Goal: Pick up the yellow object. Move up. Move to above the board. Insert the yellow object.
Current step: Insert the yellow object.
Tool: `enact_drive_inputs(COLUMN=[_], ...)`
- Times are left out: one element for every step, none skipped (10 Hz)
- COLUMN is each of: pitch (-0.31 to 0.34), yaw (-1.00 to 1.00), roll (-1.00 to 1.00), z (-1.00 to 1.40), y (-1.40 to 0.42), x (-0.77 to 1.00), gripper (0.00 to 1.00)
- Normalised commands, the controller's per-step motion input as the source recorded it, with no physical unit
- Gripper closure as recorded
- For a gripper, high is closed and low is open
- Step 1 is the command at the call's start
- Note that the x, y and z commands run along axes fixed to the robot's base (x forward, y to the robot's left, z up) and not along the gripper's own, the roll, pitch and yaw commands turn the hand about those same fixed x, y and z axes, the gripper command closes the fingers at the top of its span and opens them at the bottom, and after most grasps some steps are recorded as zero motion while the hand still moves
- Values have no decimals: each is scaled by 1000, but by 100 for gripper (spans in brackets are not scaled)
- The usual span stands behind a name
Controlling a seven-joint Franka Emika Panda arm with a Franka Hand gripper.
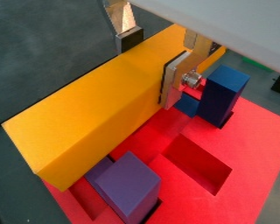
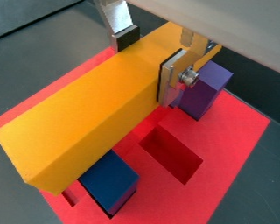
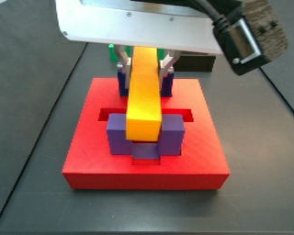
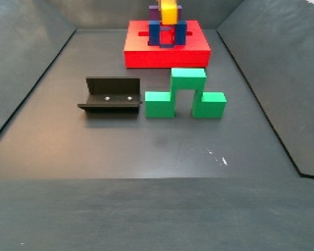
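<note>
So the claw [image 1: 152, 59] is clamped across the long plain yellow-orange rectangular bar [image 1: 101, 105], one flat silver finger [image 1: 175, 81] with its dark pad pressed on one long side and the other one on the far side, near the middle of the bar. The bar sits over the big flat red square board [image 3: 143, 156], and in a side view it runs front to back above the gap between the upright purple blocks [image 3: 169, 139]. Its underside hangs clear above the board floor. In both wrist views a blue or purple block [image 1: 227, 94] stands just beside the gripped part, and an open rectangular recess [image 2: 171, 157] in the red lies clear next to the bar's long edge. Room is tight sideways, but the bar is still held above the blocks. Well away from the board on the dark surface [image 4: 160, 147] are a green stepped block [image 4: 187, 94] and the dark L-shaped fixture [image 4: 110, 96], near each other but apart, with plenty of bare room around them.
</note>
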Motion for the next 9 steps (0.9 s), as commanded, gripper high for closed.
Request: enact_drive_inputs(pitch=[0,0,0,0,0,0,0,9,26], yaw=[34,37,63,66,80,77,114,86,71], roll=[51,51,73,90,121,131,114,76,59], z=[-151,-217,-240,-229,-257,-120,-111,-83,-111], y=[-106,-120,-111,-114,-97,0,0,0,43], x=[40,143,234,134,40,0,54,223,246], gripper=[100,100,100,100,100,100,100,100,100])
